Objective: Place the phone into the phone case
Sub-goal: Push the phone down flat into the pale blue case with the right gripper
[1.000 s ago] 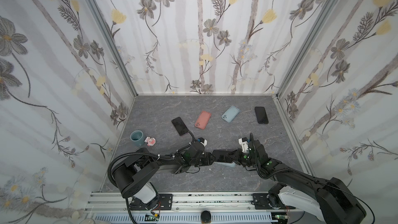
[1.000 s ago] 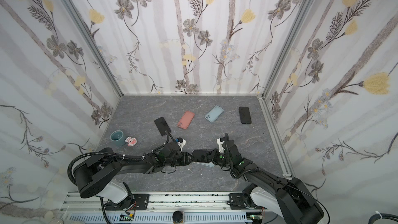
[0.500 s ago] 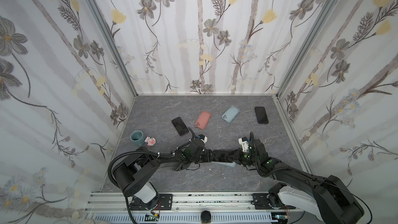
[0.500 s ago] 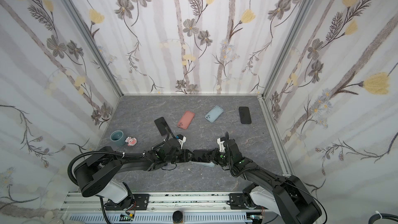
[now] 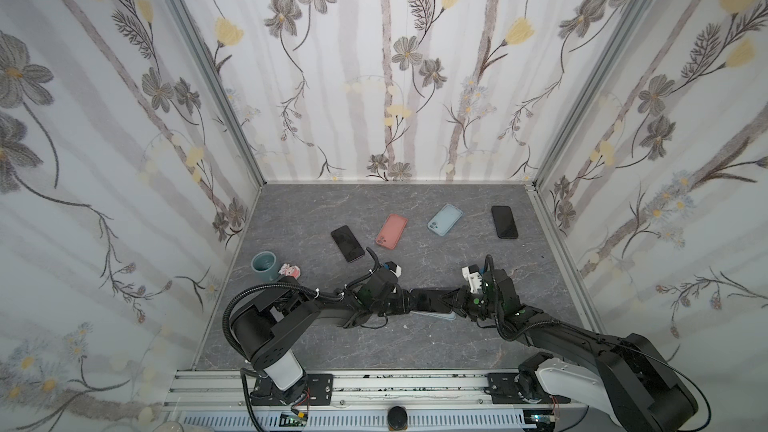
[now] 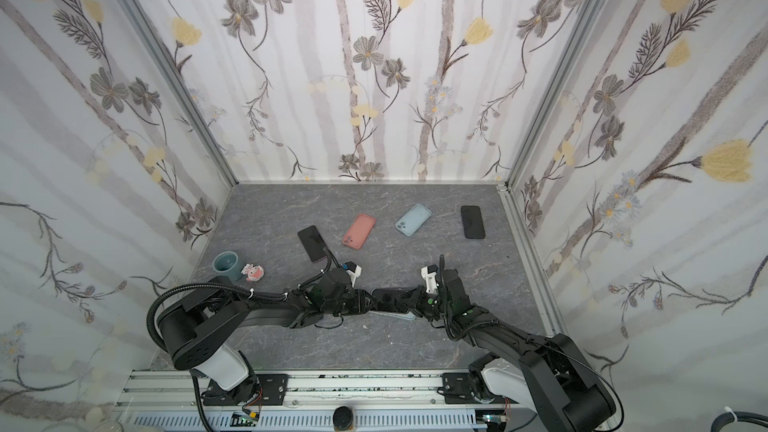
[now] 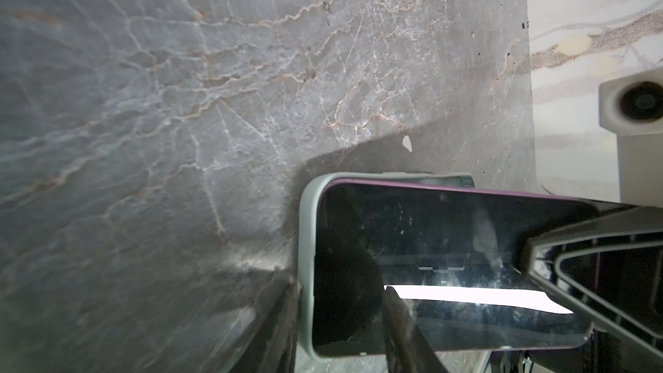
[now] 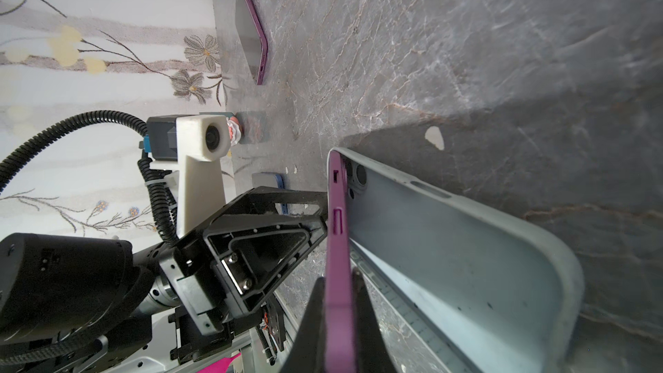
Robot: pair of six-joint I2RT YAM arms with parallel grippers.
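On the grey marbled bench [image 5: 374,209] both arms are facing each other tip to tip near the front. The pale grey-blue case [image 8: 448,245] is resting there open side up. The purple-edged phone [image 7: 448,245] is sitting in it at one end only, tilting up toward the right gripper [image 8: 338,281], whose jaws are pinching its raised end. The left gripper [image 7: 341,285] is standing at the seated end with jaws part-way apart, one finger [image 7: 280,321] outside the case's end wall, the other over the screen; we cannot tell whether they are squeezing. Well apart toward the back are lying a second phone [image 5: 348,243], a pink case [image 5: 391,231], a light blue case [image 5: 445,219] and a black phone [image 5: 504,222]. At the left a teal mug [image 5: 264,266] is standing with a pink figure [image 5: 291,271] just beside it.
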